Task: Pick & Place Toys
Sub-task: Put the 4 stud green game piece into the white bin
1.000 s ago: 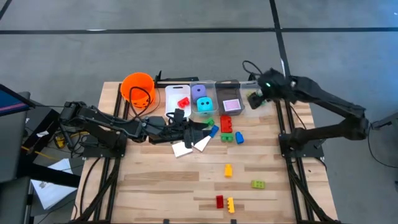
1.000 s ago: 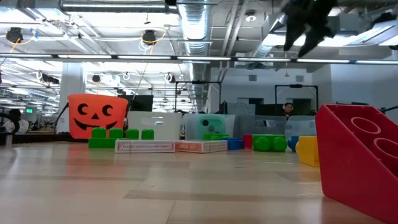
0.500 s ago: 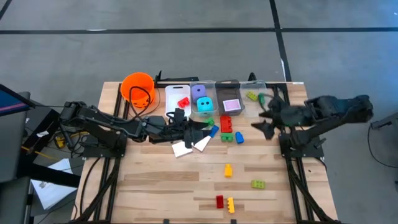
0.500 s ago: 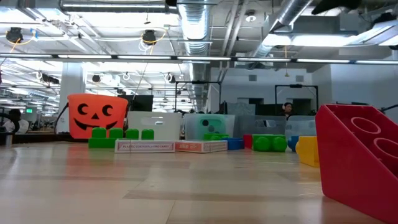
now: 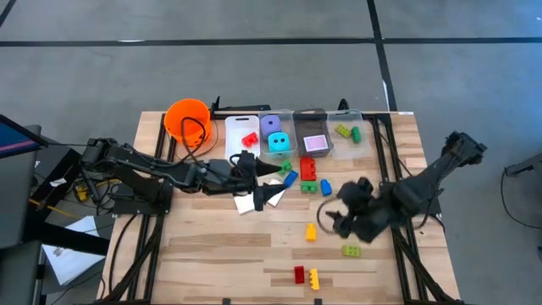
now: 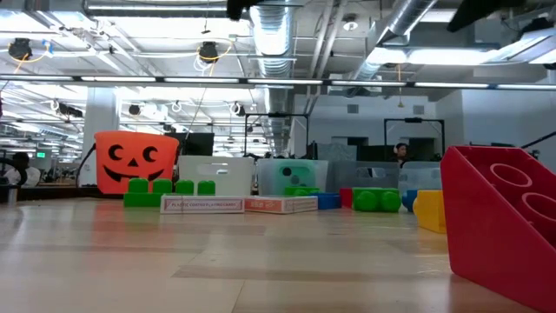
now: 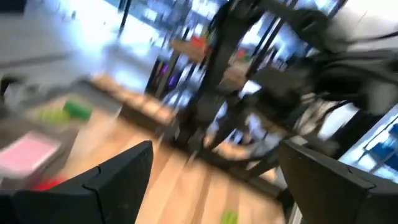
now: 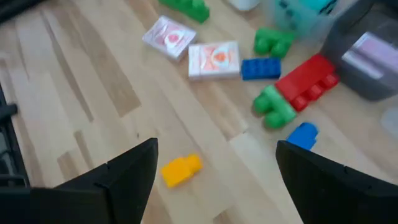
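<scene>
The big red brick (image 6: 504,222) runs off the low view's right edge; motion smears the left wrist view, and the left arm covers part of the cards (image 5: 261,200)

We see bare wood across the table (image 5: 212,254) along its near left part. The right gripper (image 5: 332,222) hangs with fingers spread over 1 yellow brick (image 5: 311,231), with bare wood all around it.
</scene>
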